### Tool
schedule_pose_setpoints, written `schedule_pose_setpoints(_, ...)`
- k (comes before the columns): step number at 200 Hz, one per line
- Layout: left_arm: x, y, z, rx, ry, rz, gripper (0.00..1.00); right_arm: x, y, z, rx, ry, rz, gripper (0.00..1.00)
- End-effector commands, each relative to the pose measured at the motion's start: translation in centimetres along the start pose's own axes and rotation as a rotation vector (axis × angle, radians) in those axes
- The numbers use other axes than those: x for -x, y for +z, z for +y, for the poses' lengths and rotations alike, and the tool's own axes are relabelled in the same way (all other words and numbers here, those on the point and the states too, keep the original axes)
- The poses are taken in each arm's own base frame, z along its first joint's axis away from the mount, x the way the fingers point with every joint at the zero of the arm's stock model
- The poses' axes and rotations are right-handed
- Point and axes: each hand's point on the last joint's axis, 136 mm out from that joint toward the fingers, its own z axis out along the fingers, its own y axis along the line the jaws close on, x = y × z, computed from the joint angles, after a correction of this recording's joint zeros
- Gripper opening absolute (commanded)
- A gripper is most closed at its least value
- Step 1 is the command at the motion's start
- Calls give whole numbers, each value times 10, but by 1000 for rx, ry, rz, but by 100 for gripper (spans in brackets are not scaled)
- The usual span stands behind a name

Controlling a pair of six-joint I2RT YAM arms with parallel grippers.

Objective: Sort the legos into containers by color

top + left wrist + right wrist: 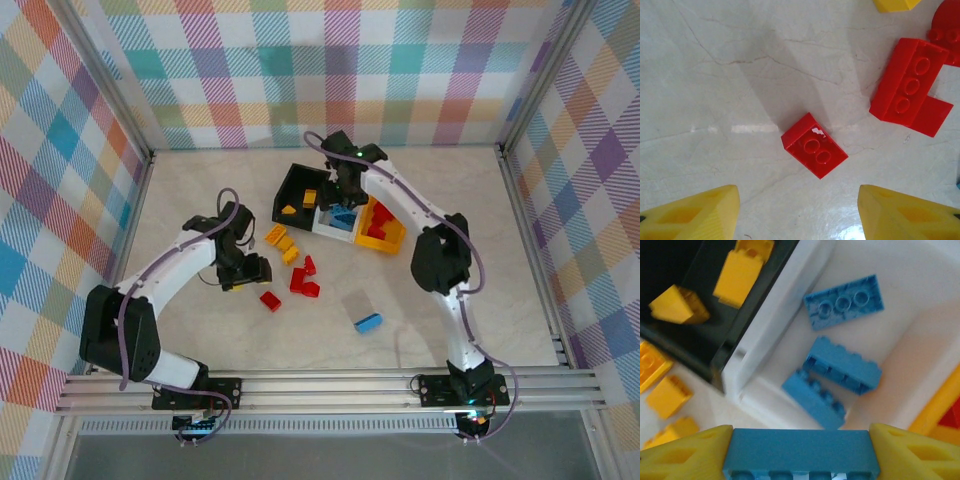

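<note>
1. Top view: left pincer (247,272) is hovering over the table (200,180). A small red brick (270,300) is lying just beside its tip, with more red bricks (303,280) and loose yellow bricks (281,241) near, off to its side. Right pincer (345,197) is hanging over the white bin (333,225), flanked by the black bin (296,183) on one side and the yellow-orange bin (388,238) on the other. A lone blue brick (368,322) is lying well apart from both pincers.
2. Left wrist: jaws are standing wide apart, with nothing between the yellow fingers (695,215). The small red brick is sitting just ahead of the gap, roughly centred, hollow underside up, skewed. A longer red brick (910,87) is lying further ahead, toward the right finger.
3. Right wrist: jaws are clamping a long blue brick (800,447) by its ends. The white bin is sitting straight ahead of the tips, holding three blue bricks (842,365). The black bin is lying past the left finger, carrying two yellow pieces (742,270). The yellow-orange bin's edge is showing just beyond the right finger, something red inside.
</note>
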Motion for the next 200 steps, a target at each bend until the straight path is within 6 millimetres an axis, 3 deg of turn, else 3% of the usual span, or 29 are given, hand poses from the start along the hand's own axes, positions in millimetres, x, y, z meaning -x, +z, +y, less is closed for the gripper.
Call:
schedule_pose_setpoints(1, -17, -2, 6, 7, -44, 41, 64, 13, 7, -14, -24, 20, -8, 69)
schedule_pose_setpoints(26, -23, 3, 8, 5, -70, 62, 65, 22, 20, -20, -22, 34, -8, 71)
schedule_pose_setpoints(48, -24, 8, 7, -4, -99, 72, 67, 24, 22, -21, 2, 59, 0, 83)
schedule_pose_setpoints(70, -24, 16, 6, -10, -141, 84, 71, 25, 12, -19, 31, 77, -4, 85)
schedule_pose_setpoints(96, -23, 30, 3, -27, -214, 111, 73, 20, -13, -14, 73, 99, -11, 85)
schedule_pose_setpoints(134, -23, 48, 0, -38, -360, 147, 74, -14, -49, -2, 114, 82, -24, 85)
schedule_pose_setpoints(200, -14, 64, -5, -27, -443, 182, 75, -92, -95, -17, 125, 119, -10, 85)
